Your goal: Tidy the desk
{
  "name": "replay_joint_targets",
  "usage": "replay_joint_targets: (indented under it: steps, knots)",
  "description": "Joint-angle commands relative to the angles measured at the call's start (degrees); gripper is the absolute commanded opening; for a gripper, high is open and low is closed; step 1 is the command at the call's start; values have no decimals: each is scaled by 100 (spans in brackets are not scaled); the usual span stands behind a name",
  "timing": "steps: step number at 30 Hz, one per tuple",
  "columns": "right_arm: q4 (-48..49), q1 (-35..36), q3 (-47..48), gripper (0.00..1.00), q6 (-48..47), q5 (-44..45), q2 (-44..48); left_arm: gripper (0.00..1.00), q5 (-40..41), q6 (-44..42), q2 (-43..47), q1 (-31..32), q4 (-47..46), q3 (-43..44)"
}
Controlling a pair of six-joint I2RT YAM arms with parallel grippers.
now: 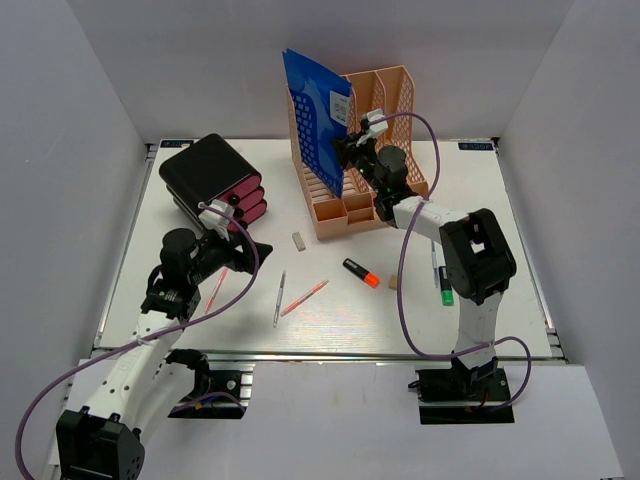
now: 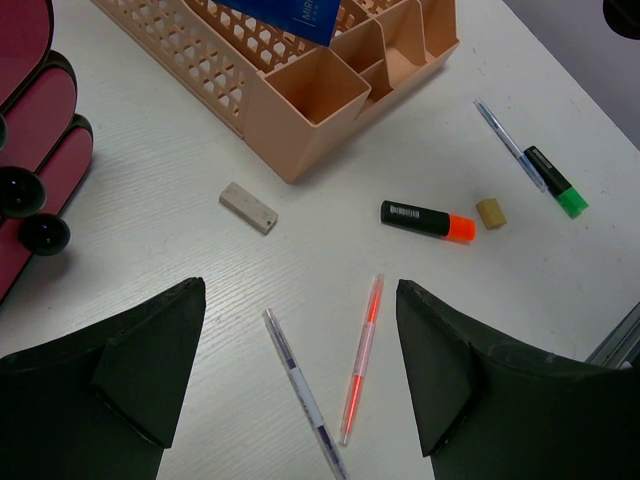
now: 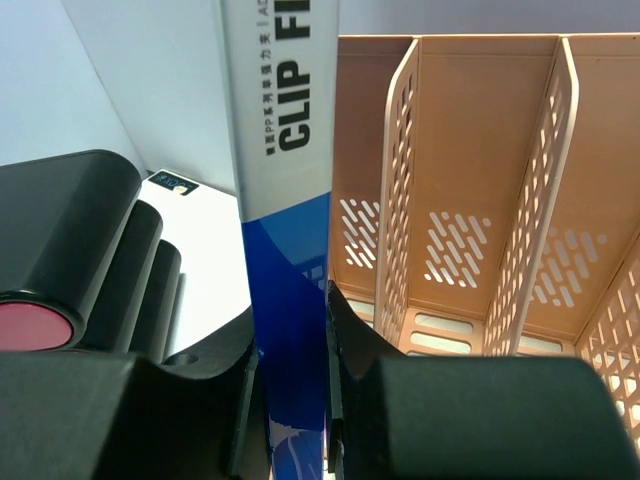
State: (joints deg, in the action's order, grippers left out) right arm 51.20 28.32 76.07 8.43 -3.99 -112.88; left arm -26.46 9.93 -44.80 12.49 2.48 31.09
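My right gripper (image 1: 351, 150) is pinched narrowly on the blue folder (image 1: 312, 98). The folder stands upright on edge at the left end of the peach rack (image 1: 398, 95) at the back of the desk (image 1: 490, 290), flat side parallel to the dividers and the slot straight beneath; I cannot tell whether it is seated. My left gripper (image 2: 300, 295) hangs wide open and empty over the near-left desk, the closer arm to the orange pen (image 2: 362, 360) just below it.

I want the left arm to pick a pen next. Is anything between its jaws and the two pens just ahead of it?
Nothing visible. The left gripper is open above the desk, and the clear pen and the orange pen lie uncovered on it, framed between the jaws.
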Motion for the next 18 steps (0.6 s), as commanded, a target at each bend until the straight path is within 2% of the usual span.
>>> replay_joint_targets:
  steps: [1, 10, 18]
  knots:
    - [1226, 60, 233, 0, -34, 56, 91, 86, -149, 0, 6, -27, -81, -51]
    - [1638, 78, -145, 0, -235, 21, 249, 86, -167, -9, -3, -27, -90, -59]
    - [1727, 78, 83, 0, -201, 214, 398, 86, -167, 17, 41, -27, -81, -68]
